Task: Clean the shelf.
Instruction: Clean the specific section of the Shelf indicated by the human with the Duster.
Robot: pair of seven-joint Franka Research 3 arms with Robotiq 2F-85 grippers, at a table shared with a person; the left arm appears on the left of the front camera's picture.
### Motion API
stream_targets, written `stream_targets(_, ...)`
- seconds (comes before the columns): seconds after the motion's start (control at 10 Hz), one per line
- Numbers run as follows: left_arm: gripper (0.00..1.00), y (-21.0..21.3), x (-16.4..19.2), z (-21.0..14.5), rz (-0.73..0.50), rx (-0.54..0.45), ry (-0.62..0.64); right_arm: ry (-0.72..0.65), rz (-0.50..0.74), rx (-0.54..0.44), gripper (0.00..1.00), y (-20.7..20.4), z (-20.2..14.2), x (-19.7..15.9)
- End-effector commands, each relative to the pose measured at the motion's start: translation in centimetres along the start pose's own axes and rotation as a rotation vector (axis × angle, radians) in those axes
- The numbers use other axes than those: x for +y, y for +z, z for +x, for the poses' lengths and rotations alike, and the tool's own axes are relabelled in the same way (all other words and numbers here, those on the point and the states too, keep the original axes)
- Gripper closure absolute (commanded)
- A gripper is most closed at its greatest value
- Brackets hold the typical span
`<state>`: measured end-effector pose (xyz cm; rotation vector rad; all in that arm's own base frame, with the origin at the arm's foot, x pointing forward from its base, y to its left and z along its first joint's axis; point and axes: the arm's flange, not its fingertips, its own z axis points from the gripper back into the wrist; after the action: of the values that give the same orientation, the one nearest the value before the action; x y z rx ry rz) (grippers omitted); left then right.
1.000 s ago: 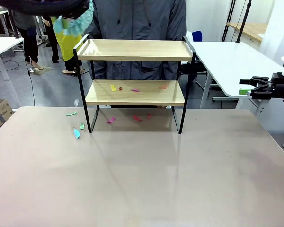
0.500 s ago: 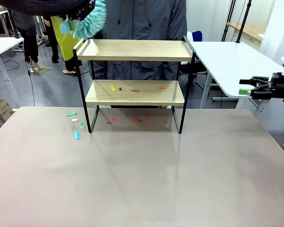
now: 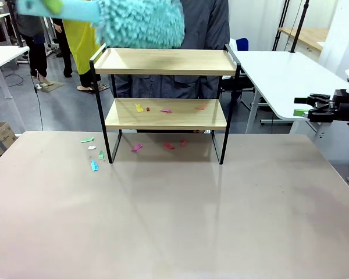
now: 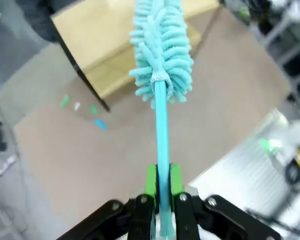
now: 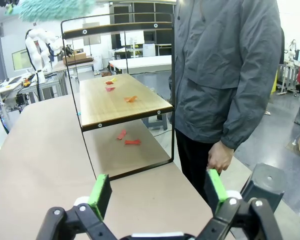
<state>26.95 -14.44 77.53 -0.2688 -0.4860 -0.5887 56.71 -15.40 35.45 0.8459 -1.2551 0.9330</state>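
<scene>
The shelf [image 3: 166, 61] stands at the table's far side, its top wooden board bare. Small coloured paper scraps [image 3: 165, 110] lie on its lower board. A turquoise fluffy duster [image 3: 141, 23] hovers just above the left half of the top board. In the left wrist view my left gripper [image 4: 161, 185] is shut on the duster's thin handle [image 4: 162, 125], with the fluffy head [image 4: 162, 50] out over the shelf [image 4: 97, 45]. My right gripper [image 3: 314, 107] hangs open off the table's right side, its green pads [image 5: 101, 192] wide apart and nothing between them, facing the shelf [image 5: 115, 102] end-on.
More scraps lie on the table under the shelf [image 3: 169, 145] and left of its leg [image 3: 94, 165]. A person in a grey jacket [image 3: 174, 23] stands right behind the shelf, one hand [image 5: 221, 160] hanging down. A second white table [image 3: 279, 70] stands at the far right.
The duster has swung from the upper left corner to the right, and its head now hangs over the top board. My right arm has not moved.
</scene>
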Motion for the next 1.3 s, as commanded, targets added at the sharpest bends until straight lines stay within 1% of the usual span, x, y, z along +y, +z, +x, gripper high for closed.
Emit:
stream_targets(0.0,0.87,1.5,1.0,-1.6,0.006,0.125,-0.159,0.004,0.002,-0.002,0.00,-0.1,0.3,0.1)
stream_targets(0.1,0.87,1.4,1.9,-3.0,0.033,0.225,-0.232,0.004,0.002,-0.002,0.00,-0.1,0.3,0.1)
stream_targets(0.2,0.87,0.9,3.2,-4.4,-0.001,0.291,-0.281,0.004,0.002,-0.002,0.00,-0.1,0.3,0.1)
stream_targets(0.3,0.87,-0.1,4.2,-5.7,-0.005,0.327,-0.331,0.004,0.002,-0.002,0.00,-0.1,0.3,0.1)
stream_targets(0.4,0.87,-1.6,5.1,-6.9,0.060,0.327,-0.429,0.004,0.002,-0.002,0.00,-0.1,0.3,0.1)
stream_targets(0.5,0.87,-3.3,5.5,-7.9,0.067,0.347,-0.525,0.004,0.002,-0.002,0.00,-0.1,0.3,0.1)
stream_targets(0.6,0.87,-5.3,6.5,-8.8,0.059,0.424,-0.568,0.004,0.002,-0.002,0.00,-0.1,0.3,0.1)
stream_targets(0.7,0.87,-6.7,7.4,-9.5,0.036,0.465,-0.615,0.004,0.002,-0.002,0.00,-0.1,0.3,0.1)
stream_targets(0.8,0.87,-8.3,8.1,-10.3,0.049,0.533,-0.663,0.004,0.002,-0.002,0.00,-0.1,0.3,0.1)
stream_targets(1.0,0.87,-10.9,8.9,-11.2,0.007,0.537,-0.689,0.004,0.002,-0.002,0.00,-0.1,0.3,0.1)
stream_targets(1.1,0.87,-11.7,9.4,-11.2,0.126,0.548,-0.627,0.004,0.002,-0.002,0.00,-0.1,0.3,0.1)
stream_targets(1.2,0.87,-11.0,8.3,-10.6,0.004,0.560,-0.657,0.004,0.002,-0.002,0.00,-0.1,0.3,0.1)
